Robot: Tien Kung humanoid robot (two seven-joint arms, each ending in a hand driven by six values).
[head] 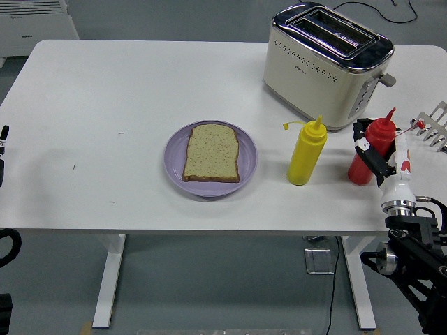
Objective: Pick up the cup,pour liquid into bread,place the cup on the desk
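A red squeeze bottle (364, 166) stands at the table's right edge, tilted slightly, in front of the toaster. My right hand (380, 155) comes up from the lower right and is shut on it, black fingers on its left side and a white finger on its right. A slice of bread (212, 152) lies on a purple plate (174, 150) at the table's middle. My left arm (3, 136) rests at the picture's left edge, only a small part showing.
A yellow squeeze bottle (306, 155) stands between the plate and the red bottle. A cream toaster (325, 63) stands at the back right. A metal rack (434, 125) pokes in at the right edge. The white table (105, 105) stretches left of the plate.
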